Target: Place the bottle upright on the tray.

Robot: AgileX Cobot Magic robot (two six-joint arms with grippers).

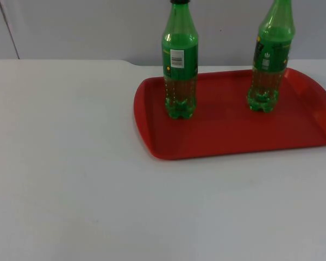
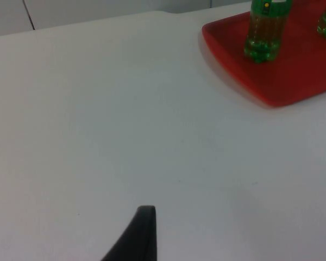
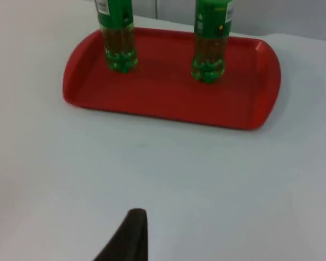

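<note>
Nearest you, the white table (image 1: 70,190) lies bare in front of the tray. The left arm waits back from the work; the right arm is moving. One black fingertip of the left gripper (image 2: 138,234) hangs over the table's left side, well apart from the tray. One fingertip of the right gripper (image 3: 127,236) hangs over the near table, facing the tray's long edge. From a single tip each, you cannot tell whether either pincer is spread or pressed together.

Further back, the red tray (image 1: 217,144) sits right of centre with its low rim all round. Two green bottles already stand upright on it. The left bottle (image 1: 180,65) is near the tray's left end, and the right bottle (image 1: 269,60) is toward the far right, well apart from its neighbour. By the look of it, the task is done.

If you must reseat one, expect thin clear plastic that gives under pressure. Each seems only partly filled, so judge them light and tippy, with a smooth wall that may slip. Take hold around the straight body at the label band, not the tapering shoulder. Close gently and set the lobed base flat.
</note>
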